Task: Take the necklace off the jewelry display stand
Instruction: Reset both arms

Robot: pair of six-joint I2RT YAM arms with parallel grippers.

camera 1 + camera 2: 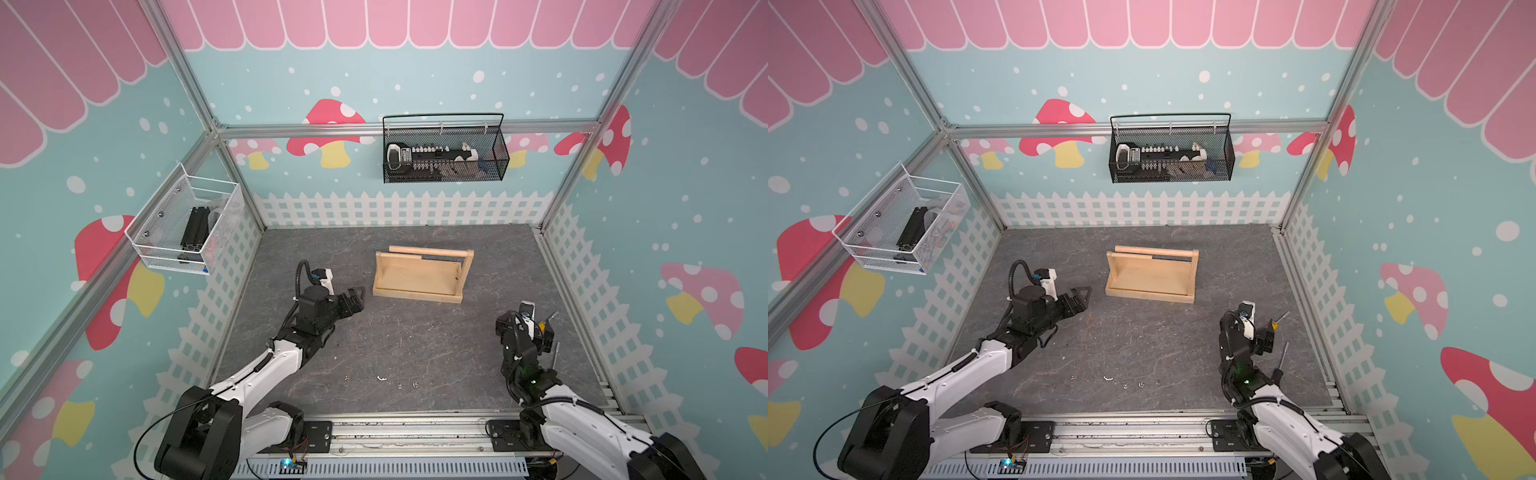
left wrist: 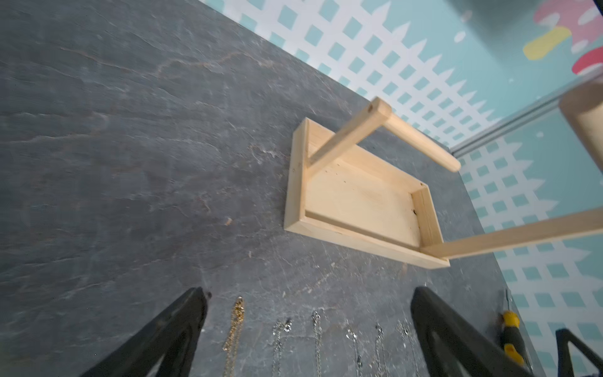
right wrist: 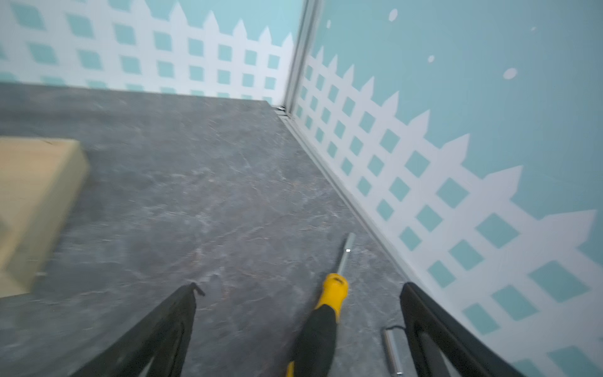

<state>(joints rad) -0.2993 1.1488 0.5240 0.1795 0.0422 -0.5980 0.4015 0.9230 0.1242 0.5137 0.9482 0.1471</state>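
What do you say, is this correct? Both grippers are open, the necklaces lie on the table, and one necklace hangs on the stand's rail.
Not fully. The left wrist view shows the rail of the jewelry display stand bare. The rest holds: left gripper and right gripper open, necklaces on the table.

The bench (image 1: 395,332) is showing dark grey stone with paler veins. The stand (image 1: 415,276) is showing pale bare wood. The walls (image 1: 415,83) are wearing teal with white dots, red and pink mushrooms (image 1: 328,133) on yellow stems, a white picket fence (image 1: 395,210) below and pink scallops (image 1: 332,20) edged in white above. One mesh basket (image 1: 498,162) is showing black, another basket (image 1: 166,232) white. The screwdriver (image 3: 326,310) is showing yellow and black. The gold necklace (image 2: 233,329) is shining beside silver necklaces (image 2: 316,339). The left claw (image 2: 310,293) and right claw (image 3: 300,287) are showing black.
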